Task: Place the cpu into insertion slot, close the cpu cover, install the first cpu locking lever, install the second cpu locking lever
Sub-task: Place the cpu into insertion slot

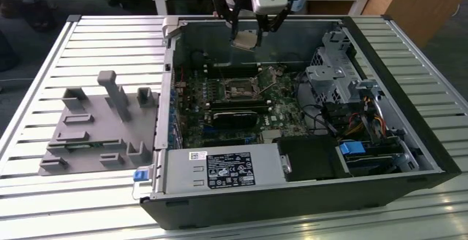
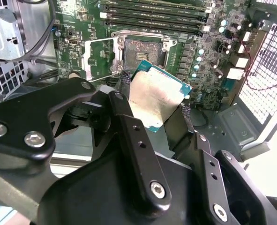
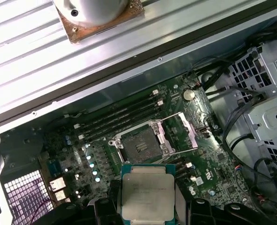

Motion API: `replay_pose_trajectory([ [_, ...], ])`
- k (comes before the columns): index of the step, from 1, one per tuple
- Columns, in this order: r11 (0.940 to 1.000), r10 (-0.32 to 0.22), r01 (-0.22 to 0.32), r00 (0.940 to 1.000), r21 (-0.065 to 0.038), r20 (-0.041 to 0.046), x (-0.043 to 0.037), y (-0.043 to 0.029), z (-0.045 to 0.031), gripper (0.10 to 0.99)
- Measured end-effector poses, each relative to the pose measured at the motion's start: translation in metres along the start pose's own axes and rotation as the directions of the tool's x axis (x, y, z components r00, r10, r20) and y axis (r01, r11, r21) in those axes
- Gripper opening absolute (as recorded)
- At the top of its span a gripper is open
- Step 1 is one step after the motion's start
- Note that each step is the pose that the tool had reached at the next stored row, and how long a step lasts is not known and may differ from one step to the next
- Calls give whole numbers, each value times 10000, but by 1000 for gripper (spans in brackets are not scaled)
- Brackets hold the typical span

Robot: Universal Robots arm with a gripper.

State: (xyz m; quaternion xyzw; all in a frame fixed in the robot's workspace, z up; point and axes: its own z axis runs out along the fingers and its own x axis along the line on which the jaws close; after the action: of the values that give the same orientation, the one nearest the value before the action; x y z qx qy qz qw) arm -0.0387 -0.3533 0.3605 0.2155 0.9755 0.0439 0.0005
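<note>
Gripper (image 1: 252, 32) of black metal is pinching the small flat square silver-tan cpu (image 3: 147, 192) and holding it in the air over the green motherboard (image 3: 213, 178), whose thin silvery cpu cover (image 2: 87, 58) is standing open beside the bare socket (image 3: 140, 145)

Bright even light, glare on slats (image 1: 73, 204)

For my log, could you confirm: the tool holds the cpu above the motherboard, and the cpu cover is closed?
Not quite: the cpu cover is open, swung aside from the empty socket, as the second wrist view shows. The tool does hold the cpu above the motherboard.
</note>
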Motion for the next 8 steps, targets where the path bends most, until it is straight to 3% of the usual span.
replay_pose_trajectory([
  [8, 9993, 367, -367, 9993, -6, 32, 2, 5, 4, 541],
])
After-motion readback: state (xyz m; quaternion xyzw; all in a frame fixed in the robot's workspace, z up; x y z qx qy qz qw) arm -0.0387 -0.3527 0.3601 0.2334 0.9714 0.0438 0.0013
